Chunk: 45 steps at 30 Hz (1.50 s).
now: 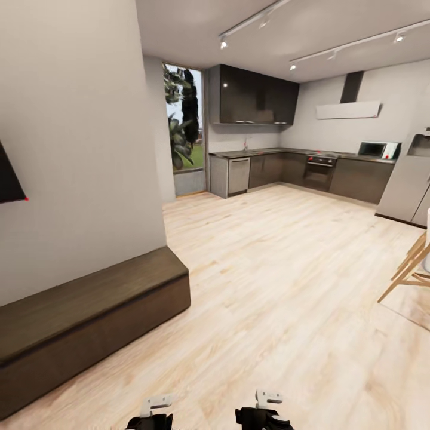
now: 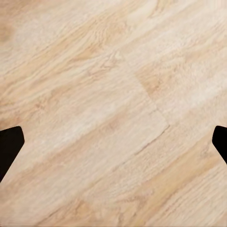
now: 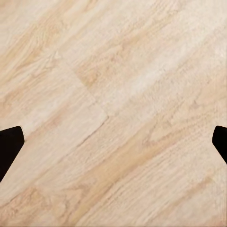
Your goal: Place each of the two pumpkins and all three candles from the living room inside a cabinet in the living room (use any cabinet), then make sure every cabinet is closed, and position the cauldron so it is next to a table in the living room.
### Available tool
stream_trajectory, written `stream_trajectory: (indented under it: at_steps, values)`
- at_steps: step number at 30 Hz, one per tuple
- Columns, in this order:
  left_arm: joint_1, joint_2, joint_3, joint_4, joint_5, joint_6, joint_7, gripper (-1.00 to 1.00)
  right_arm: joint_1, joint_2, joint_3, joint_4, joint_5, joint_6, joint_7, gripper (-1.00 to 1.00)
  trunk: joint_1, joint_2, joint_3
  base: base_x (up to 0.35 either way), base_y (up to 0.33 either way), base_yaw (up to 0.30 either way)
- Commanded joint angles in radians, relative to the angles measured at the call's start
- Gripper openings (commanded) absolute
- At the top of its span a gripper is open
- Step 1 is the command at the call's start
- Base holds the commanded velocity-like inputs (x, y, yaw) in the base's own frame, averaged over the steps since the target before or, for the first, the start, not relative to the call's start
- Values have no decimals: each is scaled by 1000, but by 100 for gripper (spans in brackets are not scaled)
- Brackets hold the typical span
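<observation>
A: Report the hands first.

B: Left hand (image 2: pixel 113 142) has its two dark fingertips set wide apart at the frame edges, nothing between them, pale wood floor (image 2: pixel 113 94) beneath. Right hand (image 3: pixel 113 142) reads the same: spread wide, empty, over the same planks. In the head view both arm ends sit nearest the camera, left (image 1: pixel 152 415) and right (image 1: pixel 263 412).

A: And the cabinet?

B: The cabinet (image 1: pixel 89 316) is the long low dark-brown unit against the white wall (image 1: pixel 71 149), just left of the arms. Its top is bare and its front lies flush, so closed as far as can be seen.

A: Beyond the cabinet?

B: Open floor, then slanted wooden legs (image 1: pixel 409 272) to the cabinet's far right. Farther back, a tall window (image 1: pixel 184 128) with greenery, and a kitchen run of dark units (image 1: pixel 286 170) with an oven (image 1: pixel 319 170) and a microwave (image 1: pixel 375 149).
</observation>
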<state>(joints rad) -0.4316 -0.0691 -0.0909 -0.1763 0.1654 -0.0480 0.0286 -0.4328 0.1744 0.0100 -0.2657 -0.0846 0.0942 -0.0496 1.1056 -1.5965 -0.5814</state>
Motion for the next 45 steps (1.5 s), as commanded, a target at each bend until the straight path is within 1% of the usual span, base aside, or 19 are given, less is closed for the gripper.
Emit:
stream_trajectory:
  at_steps: [1,12,25,45]
  values:
    - [-1,0,-9,1,10,-4,2,100,0,0,2,-3,-9,5,-4,100,0,0,-1,0,0,288]
    - [-1,0,-10,3,-3,-12,-5,100,0,0,2,-3,-9,5,-4,100,0,0,-1,0,0,288]
    - [0,0,-11,3,-4,-13,-6,100,0,0,2,-2,-9,5,-4,100,0,0,-1,-5,0,288]
    - [1,1,-12,3,-4,-13,-6,100,0,0,2,-2,-9,5,-4,100,0,0,-1,-115,0,288]
